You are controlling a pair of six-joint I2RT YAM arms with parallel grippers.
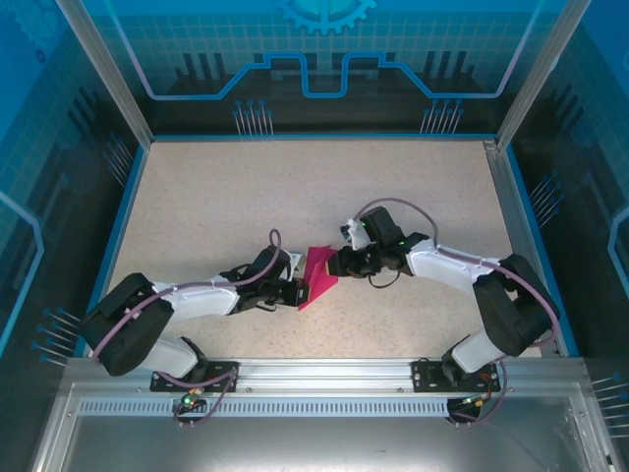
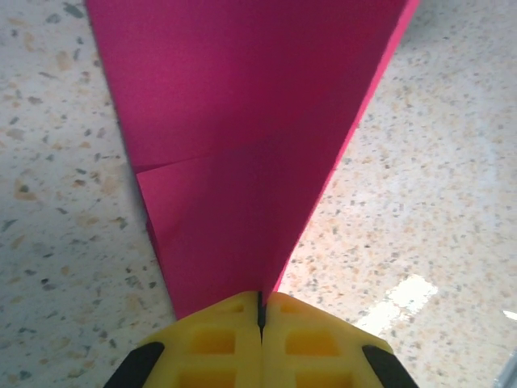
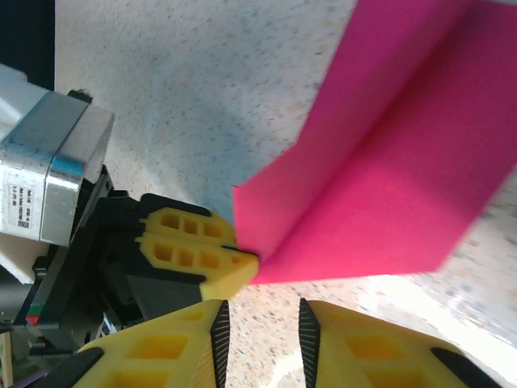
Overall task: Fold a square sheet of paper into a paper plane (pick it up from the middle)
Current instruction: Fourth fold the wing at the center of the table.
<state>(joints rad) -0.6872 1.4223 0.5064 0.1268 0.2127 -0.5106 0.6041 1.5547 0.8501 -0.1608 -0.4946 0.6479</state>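
The magenta-pink sheet of paper (image 1: 320, 277) is folded along a central crease and stands tilted on the speckled table, between the two grippers. My left gripper (image 1: 298, 292) is shut on the paper's near corner, at the crease. In the left wrist view the paper (image 2: 242, 137) rises from the closed yellow fingertips of the left gripper (image 2: 260, 311) and shows a slanted fold line. My right gripper (image 3: 262, 331) is open just short of the paper (image 3: 380, 162), with bare table between its pads. The left gripper's fingers (image 3: 202, 255) pinch the paper's tip there.
The beige speckled tabletop (image 1: 246, 197) stretches behind and beside the arms. Blue side walls (image 1: 118, 226) and a metal post (image 1: 521, 226) border it. An aluminium rail (image 1: 324, 374) runs along the near edge.
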